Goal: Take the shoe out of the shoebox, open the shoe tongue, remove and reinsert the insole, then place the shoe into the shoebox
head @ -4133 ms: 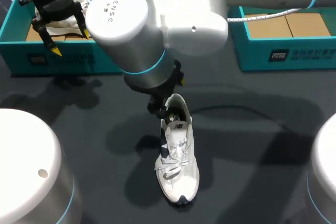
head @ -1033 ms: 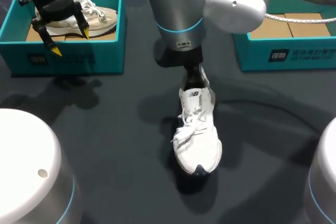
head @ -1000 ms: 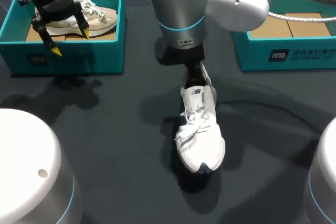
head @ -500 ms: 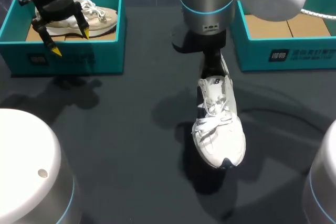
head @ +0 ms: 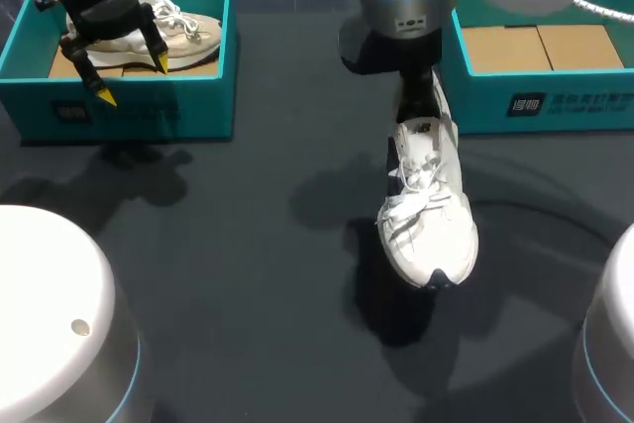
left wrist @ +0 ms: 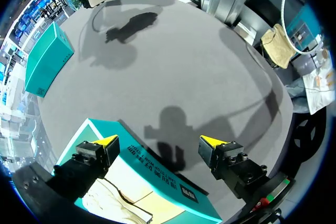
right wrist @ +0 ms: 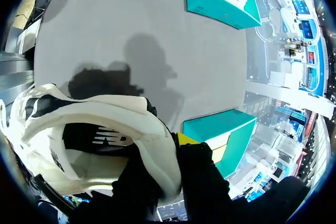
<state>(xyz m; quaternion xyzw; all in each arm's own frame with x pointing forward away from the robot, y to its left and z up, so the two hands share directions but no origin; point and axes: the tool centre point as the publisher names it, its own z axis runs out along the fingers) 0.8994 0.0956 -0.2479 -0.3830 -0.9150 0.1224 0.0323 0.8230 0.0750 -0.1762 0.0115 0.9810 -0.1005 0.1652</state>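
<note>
Teal left shoebox (head: 129, 111) at far left, beige shoe (head: 178, 27) lying inside. Left gripper (head: 133, 79) hangs over its front wall, fingers spread wide, nothing between them.

Centre-right: white shoe (head: 428, 207), apparently raised off the table (head: 248, 245), carried by the heel. Right gripper (head: 417, 106) clamped on the heel collar, which is pinched between its fingers. Long axis runs heel-far to toe-near, toe tipped slightly right.

Right shoebox (head: 515, 106), cardboard floor bare, sits just beyond and right of the heel, long side running left-right.

Judgement: shoe lies crosswise to that box. Right arm is the nearer. A turn looks needed before lowering in.
</note>
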